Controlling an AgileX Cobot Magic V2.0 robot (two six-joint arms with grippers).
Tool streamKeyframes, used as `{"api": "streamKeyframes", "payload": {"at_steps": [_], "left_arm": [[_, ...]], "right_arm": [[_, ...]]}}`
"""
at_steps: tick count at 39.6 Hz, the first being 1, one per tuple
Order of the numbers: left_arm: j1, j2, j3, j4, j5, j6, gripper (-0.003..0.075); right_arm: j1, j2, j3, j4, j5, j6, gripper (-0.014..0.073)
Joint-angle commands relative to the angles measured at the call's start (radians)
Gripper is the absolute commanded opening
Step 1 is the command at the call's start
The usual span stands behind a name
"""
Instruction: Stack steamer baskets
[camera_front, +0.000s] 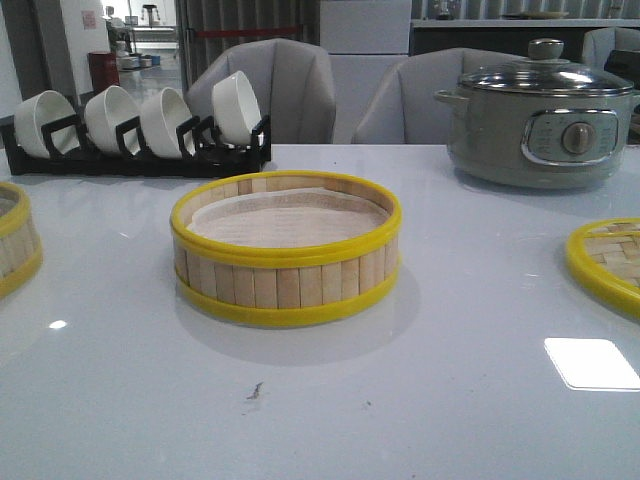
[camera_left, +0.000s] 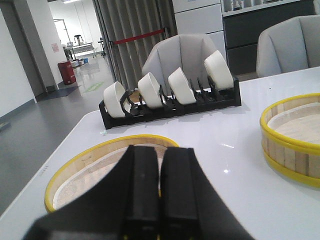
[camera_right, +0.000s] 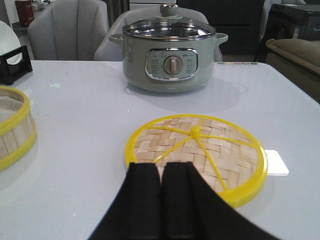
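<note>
Both end effectors clenched, empty: left end effector (camera_left: 160, 185), right end effector (camera_right: 161, 192) | risk: left steamer basket (camera_left: 95, 165) lands skewed on centre steamer basket (camera_front: 286, 247) | woven lid (camera_right: 196, 155) slides on slick table (camera_front: 420, 400)

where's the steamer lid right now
The woven lid lies flat at the table's right edge in the front view, forward of the grey pot, right of the centre basket, just beyond the right gripper.

Grey pot (camera_front: 540, 125), bowls (camera_front: 140, 118) in rack (camera_front: 140, 160)

Open table (camera_front: 330, 400) surrounds the middle basket (camera_front: 286, 247) — bowl rack (camera_front: 140, 150) behind-left, pot (camera_front: 540, 125) behind-right, second basket (camera_front: 15, 240) and lid (camera_front: 608, 262) at the edges.
</note>
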Motion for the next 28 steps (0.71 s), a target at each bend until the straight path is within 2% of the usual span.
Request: {"api": "streamKeyframes", "payload": {"at_steps": [1, 12, 15, 18, 24, 28], "left_arm": [[0.002, -0.013, 0.0, -0.001, -0.079, -0.001, 0.0083], [0.002, -0.013, 0.0, 0.0, -0.079, -0.003, 0.0083], [0.0, -0.013, -0.002, -0.107, -0.084, -0.033, 0.0083], [0.0, -0.004, -0.024, -0.105, -0.069, -0.034, 0.0083], [0.0, 0.131, -0.186, -0.123, 0.026, -0.037, 0.0083], [0.0, 0.298, -0.38, -0.113, 0.131, -0.037, 0.0083]], "right_arm": [[-0.005, -0.021, -0.015, -0.008, -0.086, -0.002, 0.0032], [-0.005, -0.021, -0.015, -0.008, -0.086, -0.002, 0.0032], [-0.005, -0.021, -0.015, -0.008, -0.086, -0.002, 0.0032], [-0.005, -0.021, -0.015, -0.008, -0.086, -0.002, 0.0032], [-0.005, -0.021, -0.015, -0.008, -0.086, -0.002, 0.0032], [-0.005, -0.021, -0.015, -0.008, -0.086, -0.002, 0.0032]]}}
